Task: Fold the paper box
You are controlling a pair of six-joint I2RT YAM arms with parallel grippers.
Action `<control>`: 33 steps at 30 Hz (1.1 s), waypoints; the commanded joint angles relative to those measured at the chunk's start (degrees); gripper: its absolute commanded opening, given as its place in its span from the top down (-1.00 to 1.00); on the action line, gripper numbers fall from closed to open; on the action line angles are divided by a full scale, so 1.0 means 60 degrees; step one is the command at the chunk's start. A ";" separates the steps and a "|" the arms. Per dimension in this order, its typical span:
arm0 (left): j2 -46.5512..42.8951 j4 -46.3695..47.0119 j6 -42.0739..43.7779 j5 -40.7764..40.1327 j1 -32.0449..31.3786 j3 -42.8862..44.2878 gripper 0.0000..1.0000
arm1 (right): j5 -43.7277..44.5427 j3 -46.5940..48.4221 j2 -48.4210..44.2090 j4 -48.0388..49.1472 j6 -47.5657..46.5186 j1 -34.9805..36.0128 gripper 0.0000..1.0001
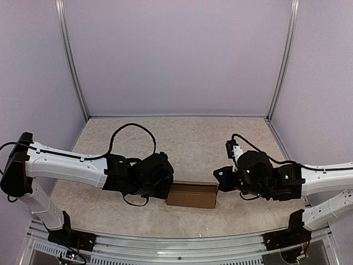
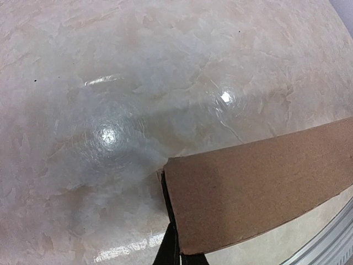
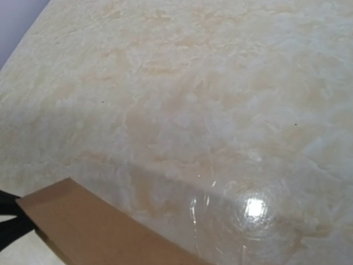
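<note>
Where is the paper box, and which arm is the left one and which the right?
paper box (image 1: 191, 196): overhead view, middle of its brown surface.
left arm (image 1: 66, 163): overhead view, its white forearm shell.
right arm (image 1: 331, 179): overhead view, its white forearm shell.

the surface (image 1: 187, 138) was a pale beige sheet with a cloudy, marbled pattern. it was glossy enough to throw back bright spots of light in both wrist views. a few tiny dark specks dotted it. one thing lay directly on it: a plain brown cardboard box (image 1: 192, 195), a low oblong resting flat toward the near edge and about midway across, its long side running left to right. a soft grey shadow lay on the surface beside the box's left end. a metal rail (image 1: 182, 245) ran along the near edge.
</note>
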 commanded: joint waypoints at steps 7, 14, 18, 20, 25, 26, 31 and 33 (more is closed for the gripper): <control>0.0364 -0.0657 -0.0020 0.0148 0.0003 -0.0065 1.00 | -0.1382 -0.2027 0.1007 0.2143 0.1437 -0.0106 1.00; 0.0467 -0.0670 0.0031 0.0214 0.0010 0.0018 1.00 | -0.1171 -0.2196 0.0788 0.2192 0.1712 0.0003 1.00; 0.0468 -0.0786 0.0024 0.0207 -0.0001 0.0066 1.00 | -0.0751 -0.1732 0.0606 0.1693 0.1443 -0.0002 1.00; 0.0429 -0.0826 0.0009 0.0168 -0.0021 0.0054 1.00 | -0.0670 -0.1538 0.0551 0.1568 0.1292 -0.0002 1.00; 0.0410 -0.0913 -0.0035 0.0153 -0.0030 0.0092 1.00 | -0.0808 -0.1187 0.0629 0.1721 0.1059 -0.0012 1.00; 0.0412 -0.0929 -0.0044 0.0152 -0.0033 0.0096 0.93 | -0.0836 -0.1198 0.0680 0.1770 0.1058 -0.0012 1.00; 0.0407 -0.1117 -0.0036 -0.0017 -0.0112 0.0190 0.41 | -0.0791 -0.1366 0.0964 0.1919 0.1181 -0.0012 1.00; 0.0377 -0.1141 0.0009 -0.0038 -0.0146 0.0234 0.24 | -0.0768 -0.1442 0.1054 0.1980 0.1234 -0.0012 1.00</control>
